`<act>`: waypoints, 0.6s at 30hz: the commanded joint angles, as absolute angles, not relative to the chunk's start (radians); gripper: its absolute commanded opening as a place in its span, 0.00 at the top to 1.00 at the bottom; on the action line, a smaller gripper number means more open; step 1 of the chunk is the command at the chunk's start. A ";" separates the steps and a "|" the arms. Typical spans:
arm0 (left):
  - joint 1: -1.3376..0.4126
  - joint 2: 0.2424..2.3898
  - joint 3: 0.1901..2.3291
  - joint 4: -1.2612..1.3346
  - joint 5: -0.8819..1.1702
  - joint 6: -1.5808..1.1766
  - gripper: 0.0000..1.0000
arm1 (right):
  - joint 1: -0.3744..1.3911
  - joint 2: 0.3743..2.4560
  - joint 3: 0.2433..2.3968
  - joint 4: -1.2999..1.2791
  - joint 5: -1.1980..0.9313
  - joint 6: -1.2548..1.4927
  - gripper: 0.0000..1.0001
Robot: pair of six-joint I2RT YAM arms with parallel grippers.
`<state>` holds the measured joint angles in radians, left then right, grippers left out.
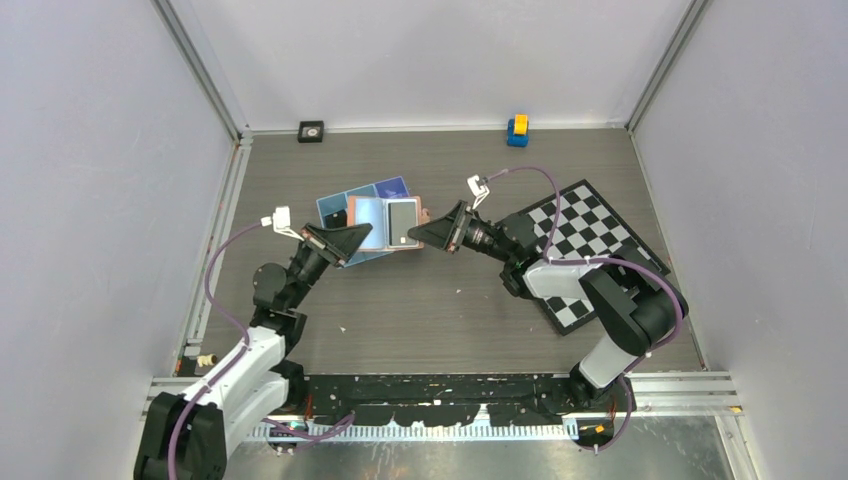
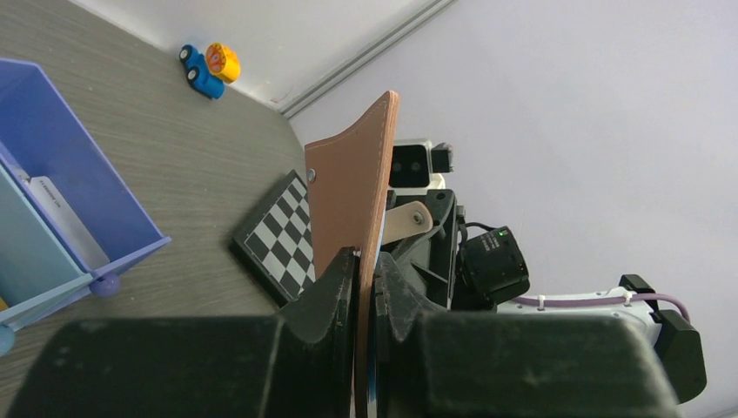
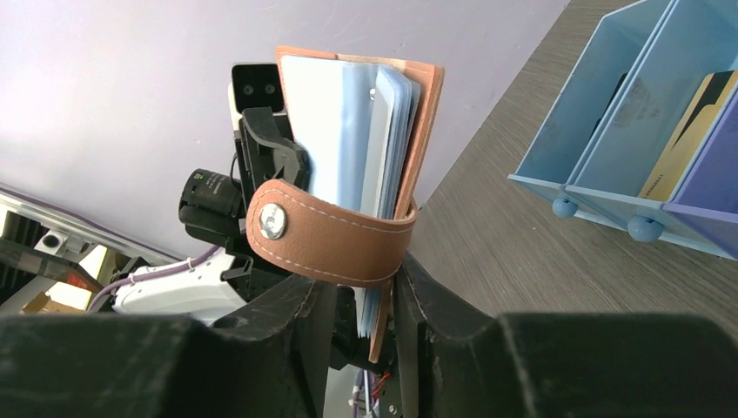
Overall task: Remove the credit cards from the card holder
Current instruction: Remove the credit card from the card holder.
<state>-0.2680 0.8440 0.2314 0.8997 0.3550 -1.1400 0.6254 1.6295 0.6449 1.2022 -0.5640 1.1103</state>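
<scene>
The tan card holder [image 1: 395, 222] hangs open in the air over the blue tray [image 1: 335, 208], held between both arms. A dark grey credit card [image 1: 404, 222] and a pale one [image 1: 368, 222] show in its sleeves. My left gripper [image 2: 365, 272] is shut on the card holder's [image 2: 350, 192] leather edge. My right gripper [image 3: 364, 292] straddles the opposite edge, just under the snap strap [image 3: 326, 233]. Its jaws are narrowed: the right finger [image 3: 418, 305] lies against the leather and a gap shows at the left finger. Pale sleeves [image 3: 348, 131] fan out above.
The blue tray [image 3: 609, 122] has an orange card [image 3: 687, 139] in one compartment and a pale card [image 2: 57, 218] in another. A checkered board [image 1: 590, 250] lies under the right arm. A blue and yellow toy [image 1: 517, 130] and a small black block [image 1: 311, 131] sit by the back wall.
</scene>
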 commanded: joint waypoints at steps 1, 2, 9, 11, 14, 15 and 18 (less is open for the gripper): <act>-0.265 0.860 0.272 0.961 0.390 -1.139 1.00 | 0.625 1.594 0.692 1.235 -0.588 1.114 0.69; -0.265 0.861 0.273 0.962 0.390 -1.138 1.00 | 0.626 1.593 0.692 1.231 -0.588 1.112 0.73; -0.265 0.819 0.275 0.849 0.338 -1.093 0.98 | 0.616 1.554 0.690 1.126 -0.552 1.062 0.99; -0.265 0.774 0.279 0.753 0.289 -1.060 0.80 | 0.605 1.537 0.676 1.099 -0.525 1.047 1.00; -0.265 0.679 0.319 0.460 0.148 -0.994 0.55 | 0.588 1.520 0.664 1.060 -0.487 1.037 1.00; -0.265 0.647 0.337 0.353 0.091 -0.974 0.52 | 0.584 1.517 0.669 1.035 -0.483 1.026 0.99; -0.265 0.569 0.350 0.224 0.009 -0.939 0.45 | 0.581 1.502 0.690 0.915 -0.467 0.972 1.00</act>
<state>-0.2680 0.6559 0.2924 0.4946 0.1780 -1.0290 0.5903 1.5566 0.6537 1.0210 -0.5159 1.0485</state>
